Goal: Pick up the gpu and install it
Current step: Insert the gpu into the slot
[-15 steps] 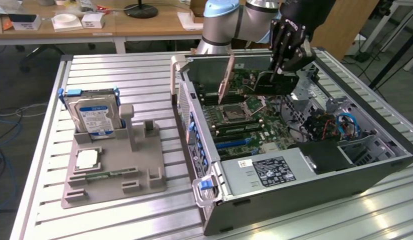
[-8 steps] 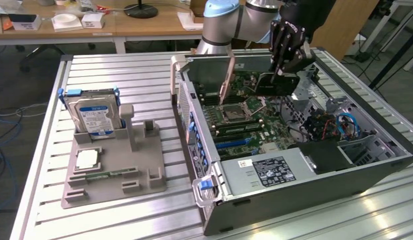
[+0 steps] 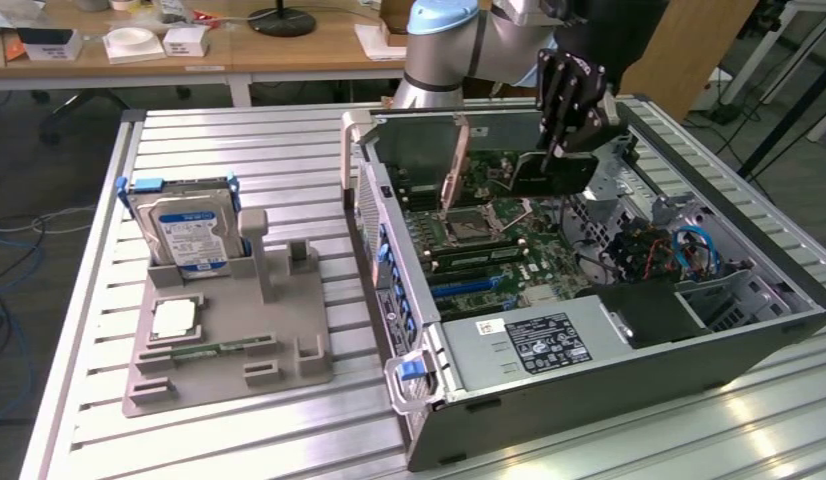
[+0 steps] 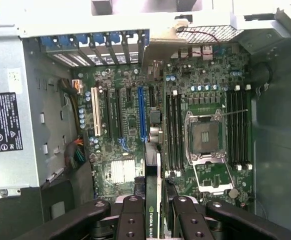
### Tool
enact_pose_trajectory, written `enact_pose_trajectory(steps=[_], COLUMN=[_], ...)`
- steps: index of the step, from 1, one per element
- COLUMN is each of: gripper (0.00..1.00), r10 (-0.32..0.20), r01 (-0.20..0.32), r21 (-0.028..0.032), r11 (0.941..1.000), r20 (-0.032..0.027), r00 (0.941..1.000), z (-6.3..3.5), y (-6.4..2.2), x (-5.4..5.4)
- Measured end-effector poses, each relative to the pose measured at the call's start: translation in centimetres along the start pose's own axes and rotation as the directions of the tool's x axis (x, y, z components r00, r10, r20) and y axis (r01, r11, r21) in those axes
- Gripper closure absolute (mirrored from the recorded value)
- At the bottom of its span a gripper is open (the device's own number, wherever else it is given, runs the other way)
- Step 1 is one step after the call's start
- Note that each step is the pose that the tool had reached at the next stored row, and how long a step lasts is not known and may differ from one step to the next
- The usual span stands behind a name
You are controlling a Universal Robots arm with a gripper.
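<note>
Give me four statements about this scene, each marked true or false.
1. The tool grips the graphics card over the open computer case. True.
2. The graphics card sits in the blue slot. False: the slot is empty, and the card hangs above it.
3. The hard drive stands upright in the gray holder. True.
4. A cooler covers the processor socket. False: the socket is bare.
</note>
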State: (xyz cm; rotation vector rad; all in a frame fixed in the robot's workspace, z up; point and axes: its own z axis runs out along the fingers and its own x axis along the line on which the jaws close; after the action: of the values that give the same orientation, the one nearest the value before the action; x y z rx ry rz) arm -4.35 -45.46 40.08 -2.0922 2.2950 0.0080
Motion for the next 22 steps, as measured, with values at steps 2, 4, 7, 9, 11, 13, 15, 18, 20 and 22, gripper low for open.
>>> enact_pose_trajectory(steps=[2, 4, 7, 9, 11, 13, 15, 18, 20, 22], gripper=[0.74, 0.74, 0.74, 0.74, 0.74, 0.74, 0.74, 0.74, 0.74, 0.74], r10=[-0.022, -0.052, -0.059, -0.059, -0.059, -0.059, -0.059, -0.06, -0.06, -0.06], r01=[0.022, 0.052, 0.059, 0.059, 0.059, 0.059, 0.059, 0.06, 0.06, 0.06], r21=[0.0012, 0.0011, 0.0009, 0.0011, 0.0044, 0.0088, 0.0121, 0.0122, 0.0123, 0.0123], r11=[0.9998, 0.9986, 0.9983, 0.9983, 0.9983, 0.9982, 0.9982, 0.9981, 0.9981, 0.9981], r20=[0.0007, 0.0013, 0.0013, 0.0016, 0.002, 0.0018, 0.002, 0.0017, 0.0017, 0.0017], r00=[0.9998, 0.9986, 0.9983, 0.9983, 0.9983, 0.9983, 0.9982, 0.9982, 0.9982, 0.9982], z=[0.2, 0.37, 0.38, 0.41, 0.54, 0.74, 0.92, 0.93, 0.94, 0.94], y=[0.01, 0.02, 0.03, 0.02, 0.09, 0.2, 0.32, 0.33, 0.34, 0.34], x=[0.01, 0.01, 0.01, 0.01, 0.02, 0.03, 0.03, 0.04, 0.04, 0.04])
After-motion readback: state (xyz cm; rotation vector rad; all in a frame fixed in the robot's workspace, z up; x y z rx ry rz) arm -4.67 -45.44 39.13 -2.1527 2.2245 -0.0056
